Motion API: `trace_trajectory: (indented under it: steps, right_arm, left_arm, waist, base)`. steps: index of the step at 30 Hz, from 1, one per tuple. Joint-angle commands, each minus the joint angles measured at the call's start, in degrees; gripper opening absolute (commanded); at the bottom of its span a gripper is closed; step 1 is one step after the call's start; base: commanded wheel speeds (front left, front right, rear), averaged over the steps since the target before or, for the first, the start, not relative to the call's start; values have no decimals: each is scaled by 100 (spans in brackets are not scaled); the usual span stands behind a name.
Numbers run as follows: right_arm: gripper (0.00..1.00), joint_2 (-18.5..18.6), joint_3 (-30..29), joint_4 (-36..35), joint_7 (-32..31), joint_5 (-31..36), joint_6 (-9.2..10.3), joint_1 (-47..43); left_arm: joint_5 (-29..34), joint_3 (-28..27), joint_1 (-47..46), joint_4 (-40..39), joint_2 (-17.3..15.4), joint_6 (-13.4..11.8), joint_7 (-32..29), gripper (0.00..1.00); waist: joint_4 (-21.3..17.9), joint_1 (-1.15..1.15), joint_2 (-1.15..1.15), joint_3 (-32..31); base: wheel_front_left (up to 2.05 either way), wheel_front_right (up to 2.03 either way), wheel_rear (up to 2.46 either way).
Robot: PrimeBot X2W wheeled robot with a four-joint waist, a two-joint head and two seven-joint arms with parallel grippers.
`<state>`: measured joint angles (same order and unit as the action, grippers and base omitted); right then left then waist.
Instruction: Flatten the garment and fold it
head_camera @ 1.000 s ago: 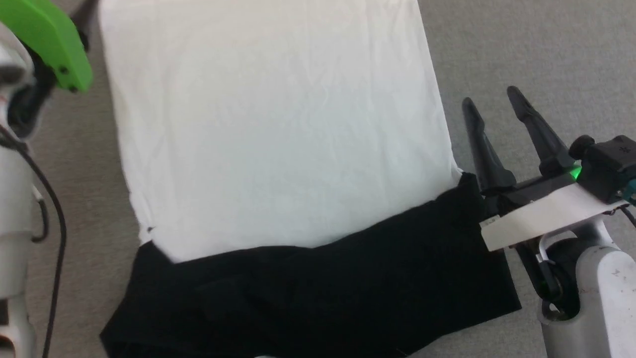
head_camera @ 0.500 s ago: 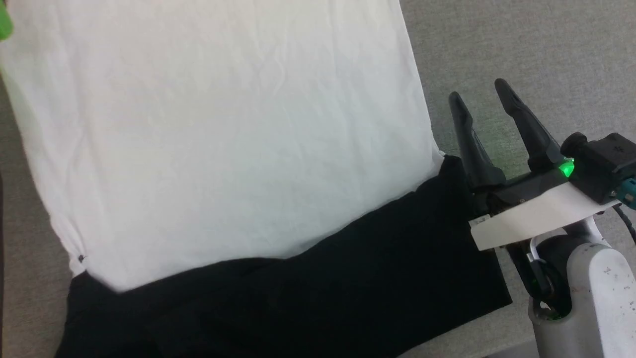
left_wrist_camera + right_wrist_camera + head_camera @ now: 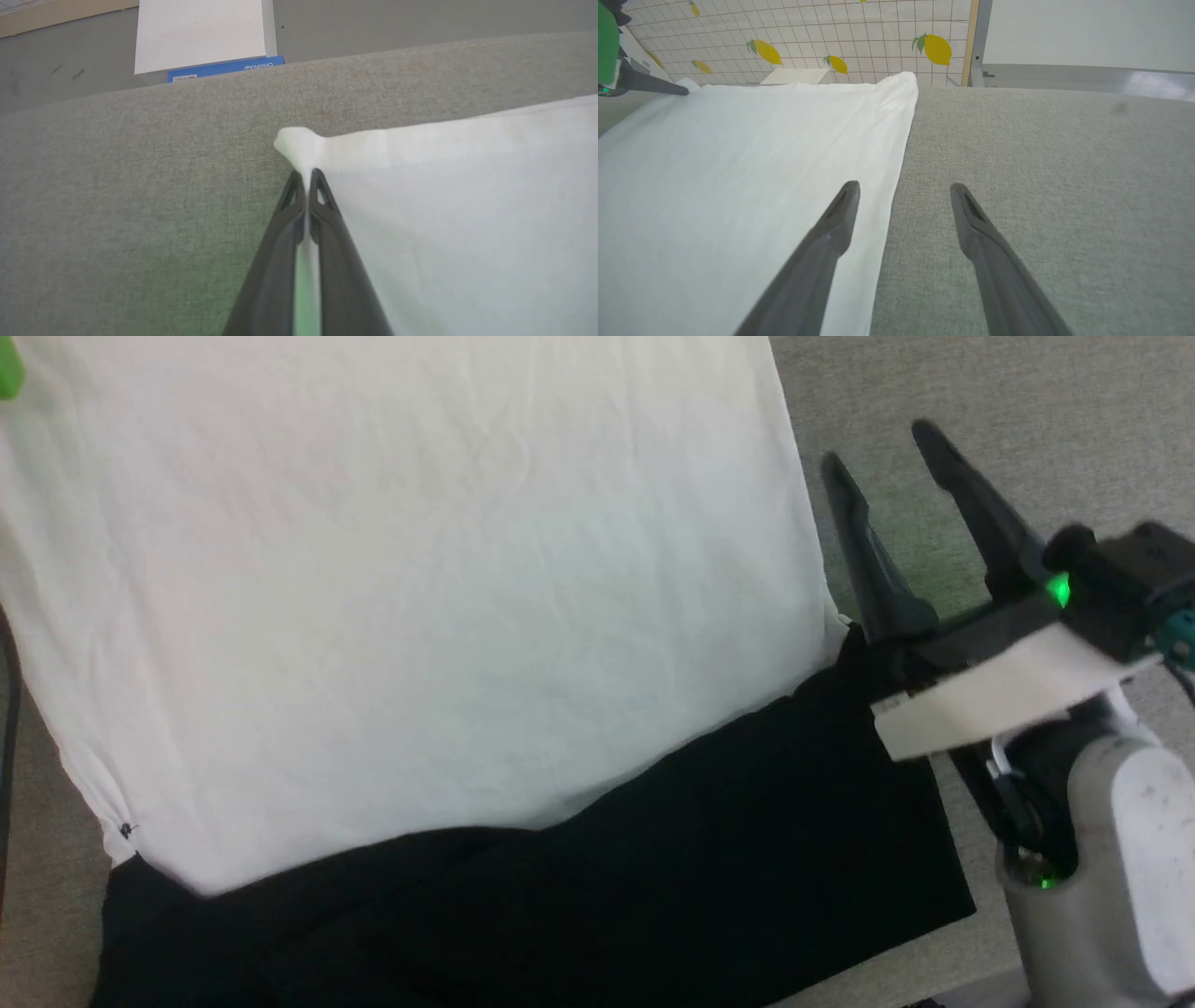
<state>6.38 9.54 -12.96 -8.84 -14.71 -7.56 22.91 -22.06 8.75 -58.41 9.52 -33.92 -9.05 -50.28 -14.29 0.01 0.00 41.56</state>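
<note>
Both low: left claw point(image 3: 306, 173) tight on garment point(image 3: 444, 210) corner, right claw point(image 3: 904, 185) wide at its edge.

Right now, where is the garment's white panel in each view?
Head view: white panel of the thin two-tone garment fills upper left and centre, above its black section.
Left wrist view: right side, corner pinched in the left gripper's shut jaws.
Right wrist view: left half, edge running between the open right gripper's jaws.
Shared landmark: the grey woven surface underneath.

right pincer point(image 3: 878, 444): two long dark fingers point(image 3: 978, 504) | green light point(image 3: 1058, 588) | white plate point(image 3: 990, 695) | pale grey forearm point(image 3: 1111, 859)
</note>
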Motion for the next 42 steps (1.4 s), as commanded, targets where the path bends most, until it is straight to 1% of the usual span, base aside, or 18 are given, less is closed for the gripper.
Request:
trace_trajectory:
  steps: [1, 5, 7, 9, 12, 15, 18, 21, 24, 27, 32, 33, 34, 35, 36, 37, 40, 42]
  right_arm:
    - [100, 56, 76, 22, -65, -34, 8, 283]
    - [100, 305, 300, 331, -414, -51, 8, 1265]
    - [100, 365, 338, 674, -632, -81, 8, 1934]
    - [100, 348, 326, 1157, -884, -146, 8, 2649]
    - [100, 202, 258, 2084, -1284, -269, 8, 3666]
    - [100, 3, -41, 3022, -1609, -400, 8, 4467]
    - [100, -36, -227, 3858, -1837, -143, 8, 5130]
    - [100, -9, -342, 4477, -2105, 301, 8, 5546]
    - [100, -12, -607, 5048, -2521, 748, 8, 5826]
    - [100, -68, -960, 5390, -2957, 1138, 8, 6011]
    - [100, -145, -1283, 5676, -3614, 1595, 8, 6156]
    - [94, -158, -1341, 5713, -3778, 1663, 8, 6170]
    - [49, -166, -1376, 5737, -3910, 1720, 8, 6179]
    - [32, -171, -1397, 5758, -4073, 1797, 8, 6190]
    - [11, -173, -1393, 5764, -4195, 1860, 8, 6195]
    - [0, -175, -1385, 5741, -4303, 1918, 8, 6200]
    - [0, -185, -1354, 5589, -4359, 1983, 8, 6202]
    - [0, -185, -1320, 5427, -4207, 1988, 8, 6204]
  left_arm:
    - [94, 24, -140, 32, -24, 45, 99, 0]
    - [64, 127, -207, 125, 74, 140, 232, 0]
    - [36, 175, -240, 157, 148, 166, 269, 0]
    - [8, 257, -268, 190, 235, 215, 283, 0]
    - [-62, 381, -333, 222, 413, 307, 352, 0]
    - [-93, 508, -452, 196, 560, 420, 465, 0]
    - [-86, 683, -586, 187, 726, 552, 606, 0]
    - [-98, 812, -730, 196, 881, 659, 735, 0]
    - [-97, 917, -845, 274, 1004, 739, 868, 0]
    - [-92, 996, -927, 384, 1084, 792, 956, 0]
    - [-106, 1046, -963, 550, 1132, 834, 1087, 0]
    - [-108, 1050, -969, 579, 1132, 838, 1112, 0]
    - [-110, 1053, -974, 605, 1132, 842, 1128, 0]
    - [-116, 1055, -985, 640, 1133, 846, 1146, 0]
    - [-117, 1057, -996, 665, 1131, 850, 1159, 0]
    - [-114, 1061, -1010, 687, 1130, 849, 1176, 0]
    - [-100, 1067, -1055, 734, 1122, 850, 1250, 0]
    - [-42, 1060, -1113, 753, 1089, 846, 1410, 0]
  waist:
    - [30, -1, 0, 34]
    - [143, -1, 0, 82]
    - [232, -1, 0, 89]
    - [362, -1, 0, 97]
    - [588, -1, 0, 97]
    - [811, -1, 0, 142]
    - [1070, -1, 0, 192]
    - [1274, -1, 0, 272]
    - [1426, -1, 0, 321]
    - [1521, -1, 0, 358]
    - [1553, -1, 0, 406]
    - [1546, -1, 0, 419]
    - [1539, -1, 0, 427]
    - [1529, -1, 0, 435]
    - [1519, -1, 0, 441]
    - [1505, -1, 0, 449]
    - [1469, -1, 0, 463]
    - [1444, -1, 0, 470]
  base:
    - [0, 0, 0]
    - [0, 0, 0]
    - [0, 0, 0]
    - [0, 0, 0]
    - [0, 0, 0]
    - [0, 0, 0]
    - [0, 0, 0]
    - [0, 0, 0]
    - [0, 0, 0]
    - [0, 0, 0]
    - [0, 0, 0]
    - [0, 0, 0]
    - [0, 0, 0]
    - [0, 0, 0]
    - [0, 0, 0]
    - [0, 0, 0]
    - [0, 0, 0]
    - [0, 0, 0]
